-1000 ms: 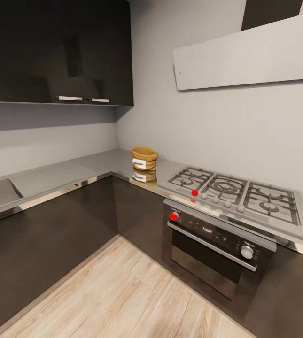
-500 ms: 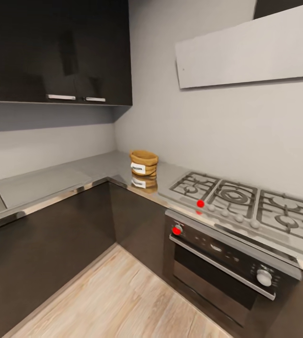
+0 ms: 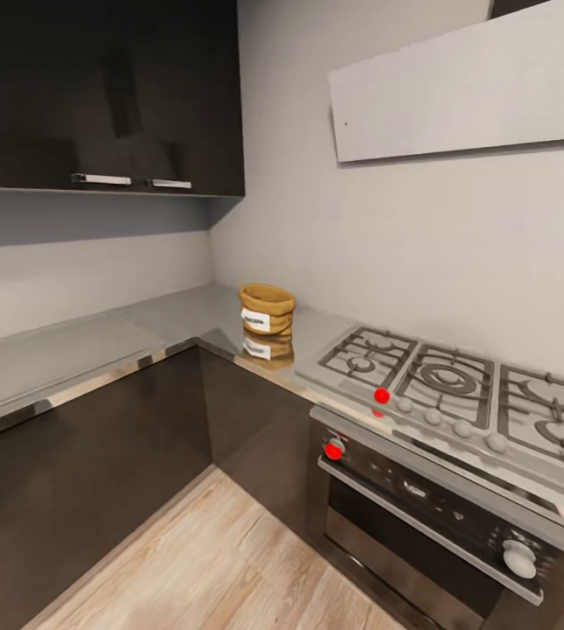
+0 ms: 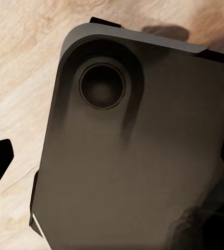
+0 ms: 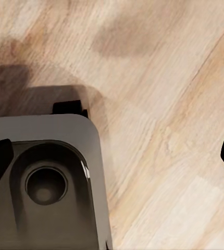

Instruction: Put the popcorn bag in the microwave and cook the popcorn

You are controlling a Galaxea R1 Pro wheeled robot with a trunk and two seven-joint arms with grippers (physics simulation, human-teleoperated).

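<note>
1. The left gripper (image 4: 112, 161) shows two dark fingertips at opposite edges of its wrist picture, set wide apart, with nothing between them and touching nothing.
2. The right gripper (image 5: 112, 156) likewise has its fingertips spread wide and holds nothing.
3. The popcorn bag (image 3: 267, 308) stands upright on the countertop (image 3: 80, 346) in the far corner, just left of the gas hob (image 3: 456, 389). Its rolled rim and open mouth face up, and the white label faces the near left. The glossy worktop mirrors it below.
4. Both arms hang low: each wrist camera looks down past the fingers onto the robot's dark base (image 4: 138, 156) and the light wood floor (image 5: 169, 78).
5. A steel oven (image 3: 421, 516) sits under the hob, dark upper cabinets (image 3: 107, 96) hang at left, and a flat white hood (image 3: 465, 87) hangs at right.
</note>
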